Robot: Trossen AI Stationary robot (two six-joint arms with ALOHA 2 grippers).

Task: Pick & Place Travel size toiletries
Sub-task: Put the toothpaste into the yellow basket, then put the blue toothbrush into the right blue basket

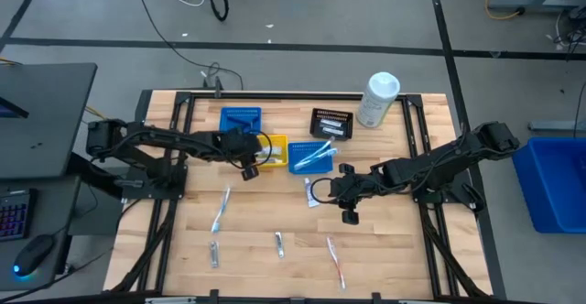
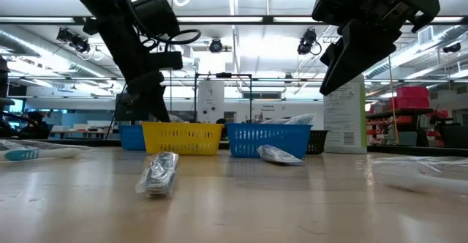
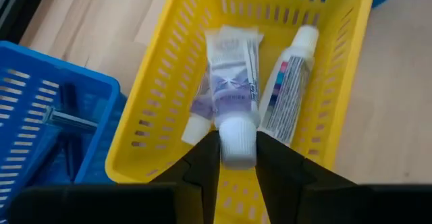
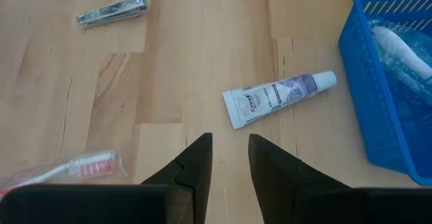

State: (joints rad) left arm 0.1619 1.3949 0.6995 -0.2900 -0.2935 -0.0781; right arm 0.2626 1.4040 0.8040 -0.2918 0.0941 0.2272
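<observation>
Two mini tubes (image 3: pixel 233 82) in the yellow bin (image 3: pixel 155 102), one in the left gripper (image 3: pixel 237 158).

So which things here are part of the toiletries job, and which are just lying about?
Job: tube in left hand, tube on table, red toothbrush, silver packet, yellow bin, blue bin.
Lying about: white canister, keyboard, mouse.

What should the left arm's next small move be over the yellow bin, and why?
Probably open the left tool wider to drop the mini tube. The tube's white cap sits between the fingers, hanging over the yellow bin, where two other tubes already lie. The right tool hovers empty above the table, with another tube lying ahead of it.
</observation>
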